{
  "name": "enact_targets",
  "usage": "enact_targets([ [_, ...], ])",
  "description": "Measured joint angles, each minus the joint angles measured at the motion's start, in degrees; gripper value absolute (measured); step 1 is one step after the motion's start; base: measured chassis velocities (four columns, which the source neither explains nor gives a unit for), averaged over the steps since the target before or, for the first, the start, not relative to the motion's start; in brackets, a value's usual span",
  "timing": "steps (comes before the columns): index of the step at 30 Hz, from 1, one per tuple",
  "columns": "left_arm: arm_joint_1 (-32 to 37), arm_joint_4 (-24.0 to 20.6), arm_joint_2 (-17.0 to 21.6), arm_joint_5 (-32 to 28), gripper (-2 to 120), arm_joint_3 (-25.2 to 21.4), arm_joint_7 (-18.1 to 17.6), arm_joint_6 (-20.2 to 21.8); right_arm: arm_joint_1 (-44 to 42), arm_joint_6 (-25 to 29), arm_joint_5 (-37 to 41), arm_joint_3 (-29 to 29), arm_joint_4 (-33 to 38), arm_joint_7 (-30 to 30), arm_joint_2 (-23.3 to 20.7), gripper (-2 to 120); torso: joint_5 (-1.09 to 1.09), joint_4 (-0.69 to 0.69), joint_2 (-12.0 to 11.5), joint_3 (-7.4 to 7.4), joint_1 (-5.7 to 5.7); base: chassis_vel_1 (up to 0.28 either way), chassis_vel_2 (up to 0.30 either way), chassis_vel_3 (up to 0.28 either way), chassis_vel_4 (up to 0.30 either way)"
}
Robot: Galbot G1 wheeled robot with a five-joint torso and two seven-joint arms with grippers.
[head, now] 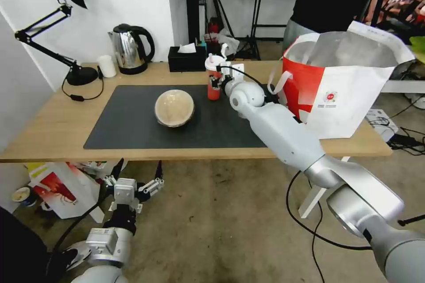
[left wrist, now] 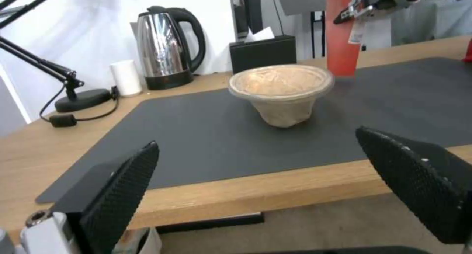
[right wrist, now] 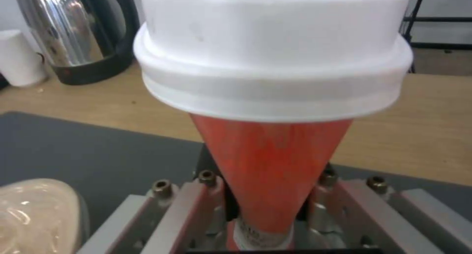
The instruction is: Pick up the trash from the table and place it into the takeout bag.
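Right gripper [head: 216, 82] clamped on tall red cup with white lid [head: 214, 80], at far edge of dark grey mat [head: 133, 128] on light-wood table [head: 48, 128]. Round tan lidded bowl [head: 174, 107] mid-mat, near cup. Black tissue box [head: 186, 59], steel kettle [head: 130, 48] behind. Large white-and-red takeout bag [head: 341, 84] at table's right end, beside arm. Left gripper [head: 137, 171] spread open, low, before table edge.

Glossy steel kettle [head: 129, 48], matt dark mat [head: 177, 119] on light wood table [head: 48, 128], foil-lined paper takeout bag [head: 349, 93].

Black desk lamp [head: 66, 31], small white cup [head: 106, 66], steel kettle [head: 130, 48], black tissue box [head: 187, 59]; red-and-white box [head: 62, 188] on floor
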Motion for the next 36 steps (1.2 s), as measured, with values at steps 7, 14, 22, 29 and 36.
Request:
enact_targets([
  [7,0.0,0.0,0.0,0.0,100,0.0,0.0,0.0,-0.23,-0.2,0.97,0.7,2.95,1.12,-0.99,9,0.0,0.0,0.0,0.0,0.0,0.0,0.0,0.0,0.0],
  [14,0.0,0.0,0.0,0.0,100,0.0,0.0,0.0,1.36,-0.63,2.5,2.36,7.9,1.84,-3.21,9,0.01,0.01,0.0,0.0,0.0,0.0,0.0,0.0,0.0],
  [22,0.0,0.0,0.0,0.0,100,0.0,0.0,0.0,5.58,-3.83,6.67,3.92,16.66,5.41,-8.7,9,-0.01,0.0,0.0,0.0,0.0,0.0,0.0,0.0,0.0],
  [29,0.0,0.0,0.0,0.0,100,0.0,0.0,0.0,6.88,-6.71,7.39,4.74,22.1,6.49,-15.03,9,0.02,0.0,0.0,0.0,0.0,0.0,0.0,0.0,0.0],
  [36,0.0,0.0,0.0,0.0,100,0.0,0.0,0.0,4.51,-8.34,9.36,8.35,30.93,6.41,-23.94,9,0.0,0.0,0.0,-0.01,0.0,0.0,0.0,0.0,0.0],
])
